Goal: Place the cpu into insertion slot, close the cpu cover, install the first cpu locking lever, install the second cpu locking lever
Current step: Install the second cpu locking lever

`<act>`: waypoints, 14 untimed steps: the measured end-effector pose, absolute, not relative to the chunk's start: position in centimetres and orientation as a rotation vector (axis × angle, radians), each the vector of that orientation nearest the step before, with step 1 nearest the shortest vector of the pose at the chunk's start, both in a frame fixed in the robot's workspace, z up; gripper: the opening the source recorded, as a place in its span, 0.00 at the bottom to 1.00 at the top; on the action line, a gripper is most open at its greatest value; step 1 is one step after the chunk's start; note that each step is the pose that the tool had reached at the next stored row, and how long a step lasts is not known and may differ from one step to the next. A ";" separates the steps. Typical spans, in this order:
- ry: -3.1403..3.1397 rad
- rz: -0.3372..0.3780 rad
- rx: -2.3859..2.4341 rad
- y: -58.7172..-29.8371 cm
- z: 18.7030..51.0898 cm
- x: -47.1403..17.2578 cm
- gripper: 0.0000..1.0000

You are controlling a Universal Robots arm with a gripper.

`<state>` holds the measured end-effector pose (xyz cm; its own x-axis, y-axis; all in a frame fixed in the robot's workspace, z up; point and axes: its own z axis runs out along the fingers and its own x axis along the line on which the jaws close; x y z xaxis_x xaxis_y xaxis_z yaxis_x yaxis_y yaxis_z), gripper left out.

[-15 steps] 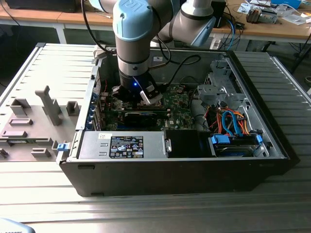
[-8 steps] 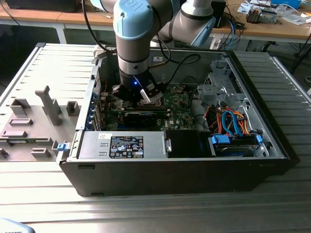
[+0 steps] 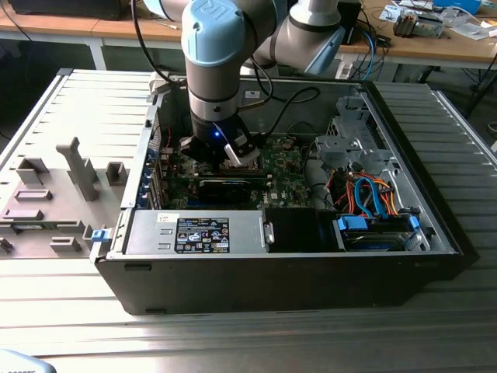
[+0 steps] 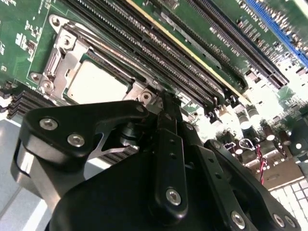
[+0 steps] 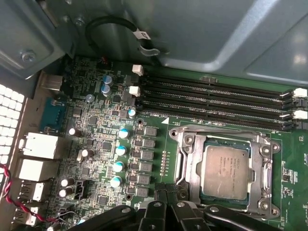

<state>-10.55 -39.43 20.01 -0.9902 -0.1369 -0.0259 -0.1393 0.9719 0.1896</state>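
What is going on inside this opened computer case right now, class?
A blue-and-grey robot arm reaches down into the open black computer case, its pincer hanging just above the green circuit board. The small square silvery-grey chip already lies in its metal-rimmed socket, with the thin silvery frame plate down around it. The black pincer sits close beside the socket's edge, next to the row of long narrow black slots. It holds nothing visible.

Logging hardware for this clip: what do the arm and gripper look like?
The arm has silver-grey tubes with light-blue joint caps and black cables alongside; a small blue light glows at its wrist. The gripper is matte black, built of linked bars fastened with silver screws.
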 end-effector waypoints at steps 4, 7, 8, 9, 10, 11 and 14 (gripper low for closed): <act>3.106 0.305 -0.218 -39.5 20.1 -10.5 0.11; 3.106 0.304 -0.218 -39.4 21.1 -10.5 0.11; 3.107 0.302 -0.219 -39.4 21.2 -10.3 0.11; 3.109 0.297 -0.218 -39.3 21.2 -10.2 0.11; 3.112 0.293 -0.218 -39.2 21.2 -9.9 0.11; 3.115 0.291 -0.218 -39.2 21.2 -9.6 0.11; 3.127 0.287 -0.217 -38.9 21.2 -8.7 0.11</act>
<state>-8.66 -38.93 21.18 -0.9905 -0.1374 -0.0068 -0.1364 0.9738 0.1817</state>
